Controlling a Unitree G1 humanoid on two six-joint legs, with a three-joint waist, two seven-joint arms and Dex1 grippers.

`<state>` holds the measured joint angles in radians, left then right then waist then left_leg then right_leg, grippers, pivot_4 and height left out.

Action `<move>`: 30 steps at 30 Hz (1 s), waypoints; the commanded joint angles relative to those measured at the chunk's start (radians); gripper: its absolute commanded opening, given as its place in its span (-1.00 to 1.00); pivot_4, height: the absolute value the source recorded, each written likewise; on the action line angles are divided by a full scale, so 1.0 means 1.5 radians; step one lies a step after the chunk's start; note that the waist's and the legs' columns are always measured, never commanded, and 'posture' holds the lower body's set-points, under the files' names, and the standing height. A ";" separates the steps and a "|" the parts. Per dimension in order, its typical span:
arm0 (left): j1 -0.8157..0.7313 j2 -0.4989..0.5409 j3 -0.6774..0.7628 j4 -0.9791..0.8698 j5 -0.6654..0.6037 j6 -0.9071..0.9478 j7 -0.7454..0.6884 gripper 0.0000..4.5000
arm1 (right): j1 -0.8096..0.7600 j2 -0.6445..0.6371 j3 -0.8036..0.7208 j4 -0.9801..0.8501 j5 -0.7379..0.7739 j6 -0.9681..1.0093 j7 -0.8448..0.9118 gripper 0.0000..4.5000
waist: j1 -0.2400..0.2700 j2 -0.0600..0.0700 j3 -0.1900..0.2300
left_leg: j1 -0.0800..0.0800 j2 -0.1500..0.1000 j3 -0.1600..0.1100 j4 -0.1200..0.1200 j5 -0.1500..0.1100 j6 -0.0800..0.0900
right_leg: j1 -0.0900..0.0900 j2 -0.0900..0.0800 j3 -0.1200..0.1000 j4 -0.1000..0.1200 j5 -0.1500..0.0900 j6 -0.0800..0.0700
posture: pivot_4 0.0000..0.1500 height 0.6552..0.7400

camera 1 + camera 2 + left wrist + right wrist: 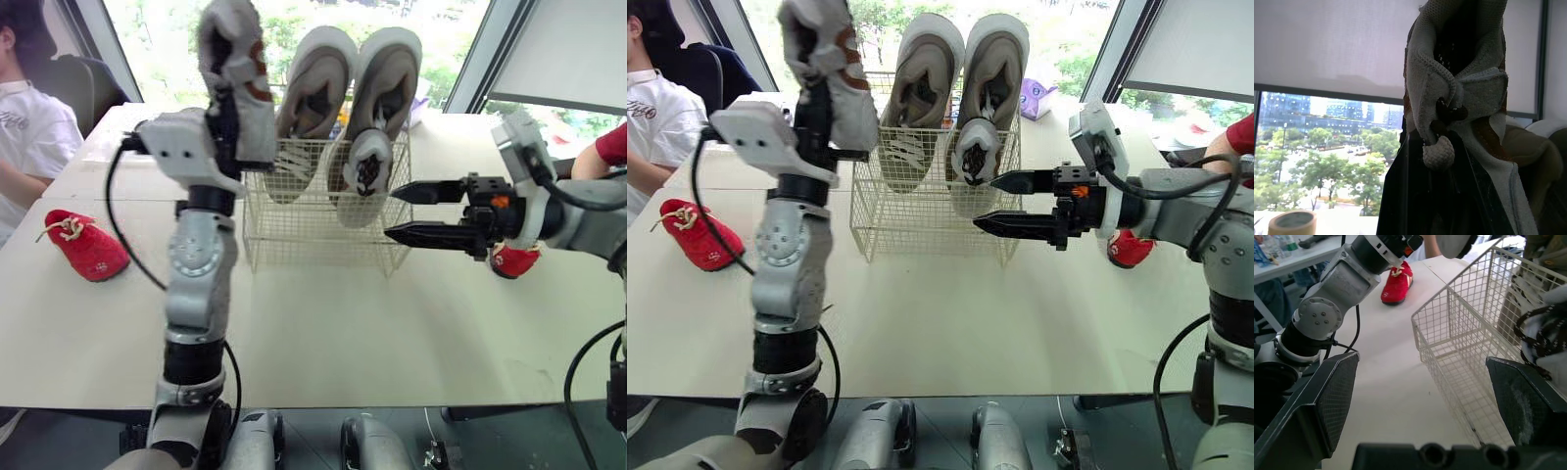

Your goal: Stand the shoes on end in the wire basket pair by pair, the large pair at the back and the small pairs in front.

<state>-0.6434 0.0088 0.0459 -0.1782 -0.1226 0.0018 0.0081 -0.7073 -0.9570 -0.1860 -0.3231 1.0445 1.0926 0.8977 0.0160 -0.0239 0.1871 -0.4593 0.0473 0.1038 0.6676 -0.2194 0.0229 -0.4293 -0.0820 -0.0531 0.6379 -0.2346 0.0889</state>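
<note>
Second pair under way, judging by the layout.

Across the view, a pale worktop (323, 352). At its centre, a cream wire basket (313, 235). Along the basket's 12 o'clock side, stood on end and done with, the large pair of grey-beige sneakers (315, 88). In front of them, toward 3 o'clock, one small grey knit shoe with black laces (367, 181), also on end.

Raised above the basket's 9 o'clock edge, a small grey-white knit shoe with brown trim (235, 49), probably the mate, pinched in the left hand (227, 113). Just outside the 3 o'clock wall, the right hand (390, 213), spread wide and empty, aimed at the basket.

Waiting on the worktop: one small red fabric shoe (86, 245) at 9 o'clock, another red shoe (514, 260) at 3 o'clock, partly hidden by the right hand.

Next: lower the held shoe end-down into the free front space at 9 o'clock of its mate, and let go only once propped against the sneakers or the wire.

No brand, label or lettering readable anywhere.
</note>
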 commanded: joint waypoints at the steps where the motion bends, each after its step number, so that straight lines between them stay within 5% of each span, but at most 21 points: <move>1: 0.004 -0.009 -0.013 0.030 0.008 -0.064 -0.015 -0.98 | 0.003 -0.007 -0.037 -0.021 0.018 0.001 -0.014 1.00 | -0.003 0.000 0.000 | 0.000 0.000 0.000 0.000 0.000 0.000 | 0.000 0.000 0.000 0.000 0.000 0.000 | 1.00 0.88; 16: 0.128 -0.013 -0.049 0.077 0.055 -0.087 -0.025 -0.98 | 0.022 0.021 -0.041 -0.015 0.017 -0.022 -0.053 1.00 | -0.001 0.006 -0.008 | 0.000 0.000 0.000 0.000 -0.001 0.001 | 0.001 0.000 0.000 -0.002 0.000 0.000 | 1.00 0.88; 30: 0.046 0.010 -0.037 0.058 0.164 -0.169 0.045 -0.98 | 0.011 0.042 -0.019 0.002 -0.010 -0.048 -0.043 1.00 | -0.001 0.008 -0.009 | 0.000 0.000 0.000 0.000 -0.001 0.002 | 0.001 0.000 0.000 -0.003 0.000 0.000 | 1.00 0.88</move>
<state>-0.5574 0.0227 -0.0211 -0.0737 0.1005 -0.2136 0.0539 -0.6699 -0.8910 -0.1941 -0.3077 1.0263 1.0396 0.8309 0.0140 -0.0126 0.1738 -0.4597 0.0473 0.1037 0.6673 -0.2210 0.0255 -0.4276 -0.0817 -0.0532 0.6337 -0.2345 0.0890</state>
